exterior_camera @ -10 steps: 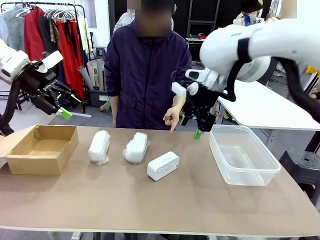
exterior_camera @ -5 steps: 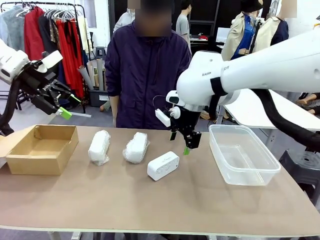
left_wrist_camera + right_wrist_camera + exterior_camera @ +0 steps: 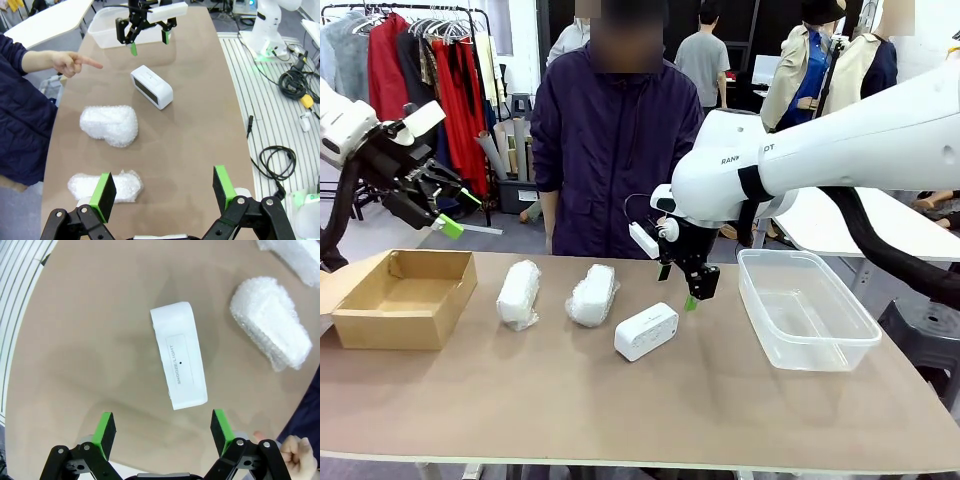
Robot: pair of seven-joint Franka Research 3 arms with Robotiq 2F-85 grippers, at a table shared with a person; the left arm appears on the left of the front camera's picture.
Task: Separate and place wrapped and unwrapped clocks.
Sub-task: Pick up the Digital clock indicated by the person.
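Observation:
Two bubble-wrapped clocks [image 3: 518, 293] [image 3: 592, 294] lie side by side on the brown table. A bare white clock [image 3: 646, 331] lies right of them. My right gripper [image 3: 692, 290] hangs open, pointing down, just behind and to the right of the bare clock. In the right wrist view the bare clock [image 3: 179, 361] lies ahead between the open fingers, with a wrapped clock [image 3: 272, 327] beyond it. My left gripper [image 3: 460, 210] is open and raised above the cardboard box. The left wrist view has both wrapped clocks [image 3: 110, 125] [image 3: 105, 186] and the bare clock [image 3: 151, 86] in sight.
A shallow cardboard box [image 3: 360, 330] sits at the table's left end, a clear plastic tub [image 3: 820, 352] at the right. A person stands at the far side, one hand [image 3: 70, 62] pointing over the table toward the bare clock.
My right arm moved slightly left and came down close behind the bare clock. The left arm has not moved.

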